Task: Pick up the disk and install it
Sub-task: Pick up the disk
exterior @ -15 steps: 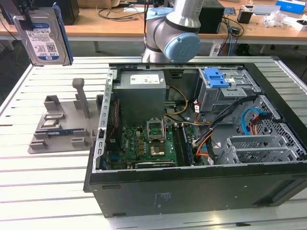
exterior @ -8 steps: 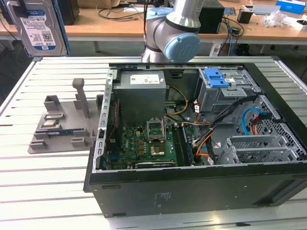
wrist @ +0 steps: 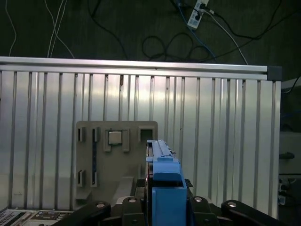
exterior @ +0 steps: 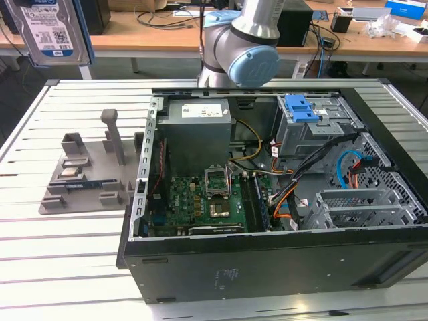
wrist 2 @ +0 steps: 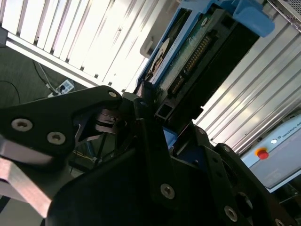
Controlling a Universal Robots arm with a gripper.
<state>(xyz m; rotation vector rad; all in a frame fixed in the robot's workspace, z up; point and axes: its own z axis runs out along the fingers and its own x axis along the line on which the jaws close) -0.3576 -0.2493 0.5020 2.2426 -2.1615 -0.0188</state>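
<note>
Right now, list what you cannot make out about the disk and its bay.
- The disk, exterior view: its top is cut off by the picture's edge, and the grip on it lies beyond that edge.
- The disk, both wrist views: it is nearly edge-on in the first and at a slant in the second, with its near end hidden behind the jaws.
- The cage under the blue latch, exterior view: its walls hide whether the slot is empty.

You see the disk [exterior: 48, 30] cut off by the exterior view's top edge, and the arm [exterior: 257, 20] likewise. In the second wrist view the gripper [wrist 2: 151, 107] covers the disk's near end, so you cannot tell how far the jaws reach along it.
</note>
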